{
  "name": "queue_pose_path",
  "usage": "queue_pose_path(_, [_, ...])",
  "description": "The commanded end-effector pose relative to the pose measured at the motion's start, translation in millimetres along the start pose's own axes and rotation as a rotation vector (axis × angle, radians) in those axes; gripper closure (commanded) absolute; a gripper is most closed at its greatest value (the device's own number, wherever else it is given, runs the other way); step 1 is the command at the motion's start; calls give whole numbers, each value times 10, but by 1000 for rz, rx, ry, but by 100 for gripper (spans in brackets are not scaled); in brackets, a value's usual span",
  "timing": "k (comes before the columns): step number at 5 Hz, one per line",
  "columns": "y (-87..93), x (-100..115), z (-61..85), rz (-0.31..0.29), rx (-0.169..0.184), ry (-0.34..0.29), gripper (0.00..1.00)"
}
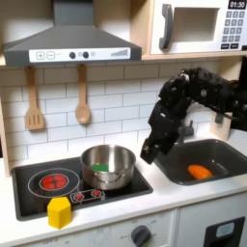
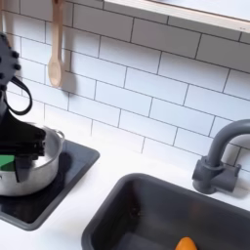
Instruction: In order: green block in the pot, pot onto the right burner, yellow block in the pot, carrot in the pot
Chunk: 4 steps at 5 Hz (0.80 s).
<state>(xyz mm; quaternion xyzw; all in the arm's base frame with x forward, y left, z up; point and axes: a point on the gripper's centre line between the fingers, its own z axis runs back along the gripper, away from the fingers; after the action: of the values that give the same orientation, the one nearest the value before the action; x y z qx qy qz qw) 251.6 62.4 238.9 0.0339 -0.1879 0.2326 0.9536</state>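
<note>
Green cube's in, so now we move toward the shiny round silver metal pot [image 1: 107,166].
The black gripper [image 1: 151,150], mid-frame right of it, jaws unreadable; we're beside the slick, stiff wall.

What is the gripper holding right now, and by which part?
Nothing, as far as I can see: the gripper hangs beside the pot, with the green block already inside. Its jaw state is unclear.
</note>
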Motion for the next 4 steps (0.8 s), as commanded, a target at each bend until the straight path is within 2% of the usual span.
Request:
queue_pose_path(1, [123,164,-148,31,19,5,0])
queue_pose_path(4, [391,454,-311,103,55,15,0])
